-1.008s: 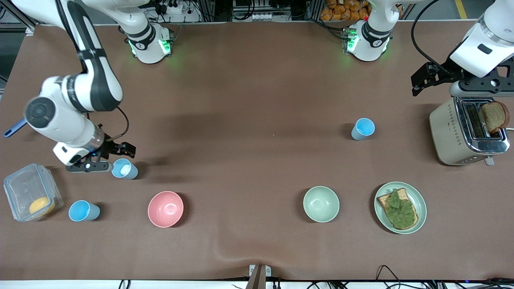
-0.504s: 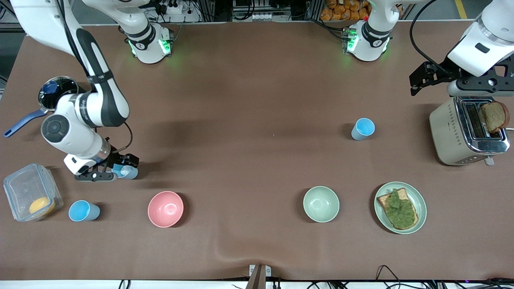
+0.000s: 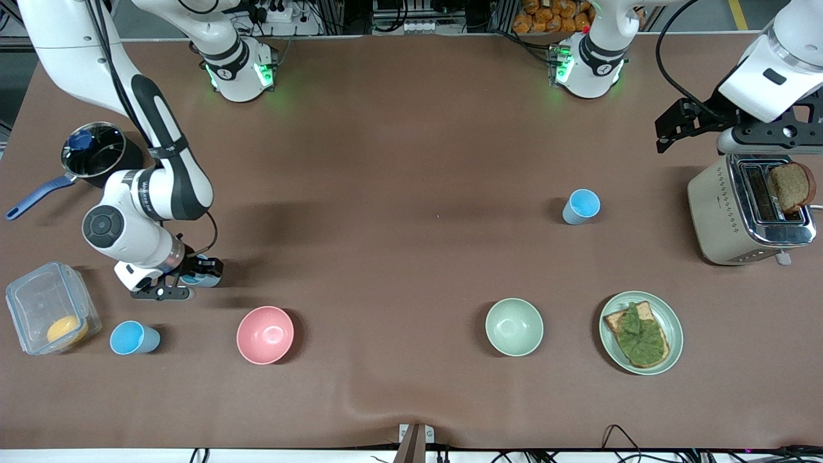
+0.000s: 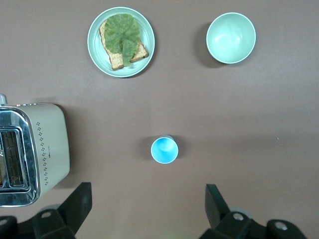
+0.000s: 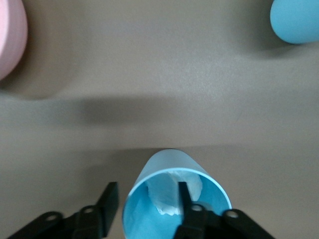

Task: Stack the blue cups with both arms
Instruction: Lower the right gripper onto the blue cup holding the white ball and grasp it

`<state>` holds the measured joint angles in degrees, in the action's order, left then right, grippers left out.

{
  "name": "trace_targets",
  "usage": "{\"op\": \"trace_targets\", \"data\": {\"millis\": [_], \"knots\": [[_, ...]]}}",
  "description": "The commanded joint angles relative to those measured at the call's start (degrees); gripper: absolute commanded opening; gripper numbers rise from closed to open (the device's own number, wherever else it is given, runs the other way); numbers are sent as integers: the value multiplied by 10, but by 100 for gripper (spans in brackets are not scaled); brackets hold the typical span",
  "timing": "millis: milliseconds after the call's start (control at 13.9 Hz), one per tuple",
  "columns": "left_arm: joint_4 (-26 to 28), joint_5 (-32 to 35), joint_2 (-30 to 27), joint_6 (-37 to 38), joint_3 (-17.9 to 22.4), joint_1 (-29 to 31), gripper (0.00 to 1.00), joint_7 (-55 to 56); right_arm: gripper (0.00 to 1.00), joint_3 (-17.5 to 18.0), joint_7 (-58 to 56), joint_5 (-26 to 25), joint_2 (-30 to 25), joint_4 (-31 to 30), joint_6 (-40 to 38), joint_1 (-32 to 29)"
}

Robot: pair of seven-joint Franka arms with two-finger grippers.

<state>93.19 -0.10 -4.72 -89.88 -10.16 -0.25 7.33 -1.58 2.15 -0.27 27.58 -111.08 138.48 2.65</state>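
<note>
Three blue cups stand upright on the brown table. One cup (image 3: 206, 272), with a scrap of white paper inside, is at the right arm's end. My right gripper (image 3: 191, 279) is down over it and closing. In the right wrist view this cup (image 5: 169, 163) has one finger inside its rim and the other outside, the gripper (image 5: 147, 193) straddling its wall. Another cup (image 3: 134, 338) (image 5: 296, 20) stands nearer the front camera. The last cup (image 3: 582, 206) (image 4: 164, 150) is toward the left arm's end. My left gripper (image 3: 672, 132) (image 4: 148, 209) waits, open and holding nothing, high beside the toaster.
A pink bowl (image 3: 265, 334) and a pale green bowl (image 3: 514, 326) sit near the front. A plate with toast (image 3: 641, 332), a toaster (image 3: 726, 212) with bread, a clear lidded box (image 3: 51, 307) and a dark pot (image 3: 96, 151) stand round the edges.
My right arm swung in and lowered its gripper onto the paper-filled cup, which it now mostly covers in the front view. The left arm has hardly moved.
</note>
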Motion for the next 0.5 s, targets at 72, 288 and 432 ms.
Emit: {"op": "trace_targets", "data": {"millis": [72,288,432], "knots": [[-3,-9,0,2,1,3,100,8,0,5,-7,-10,6,24,-18,2],[-5,-11,1,0,-1,-2,100,8,0,6,-32,-14,-1,59,-76,12],[-3,-11,-4,4,-3,-2,100,10,0,10,-31,-11,-2,132,-197,21]]}}
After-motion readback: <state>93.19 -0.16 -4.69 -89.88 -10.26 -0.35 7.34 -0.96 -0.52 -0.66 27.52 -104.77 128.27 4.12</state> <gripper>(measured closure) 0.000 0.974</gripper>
